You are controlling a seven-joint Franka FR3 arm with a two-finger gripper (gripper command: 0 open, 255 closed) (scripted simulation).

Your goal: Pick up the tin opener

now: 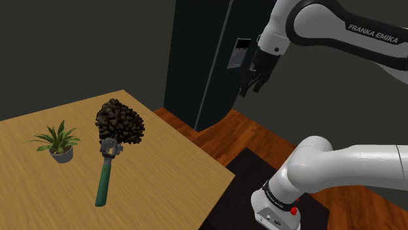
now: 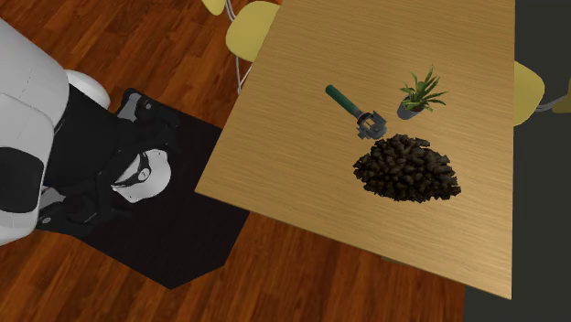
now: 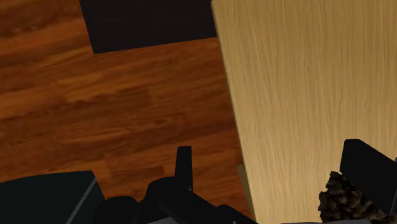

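The tin opener [image 1: 104, 173] is laid flat on a pale table [image 1: 170, 163] of straight-grained wood, well away from the gripper [image 1: 250, 87]. A slim, round, dark green handle is seen on it, ending in a small grey toothed metal head. That head is placed just beside the edge of a heap [image 1: 119, 122] of dark brown, rough, lumpy bits, piled into a low mound. Near the head, on its other side, a little plant [image 1: 59, 142] with thin, pointed green leaves is stood upright in a small grey pot.

The gripper is held high over the glossy red-brown plank floor [image 3: 114, 108], off the table's edge, at the end of the smooth white arm [image 1: 340, 32]. In the wrist view its two black, blocky fingers [image 3: 184, 167] are seen wide apart, and nothing is clasped between them; the table's edge and a corner of the heap are framed in the gap.

In the second exterior view, rounded yellow chairs [image 2: 249, 27] are tucked at the table's sides.
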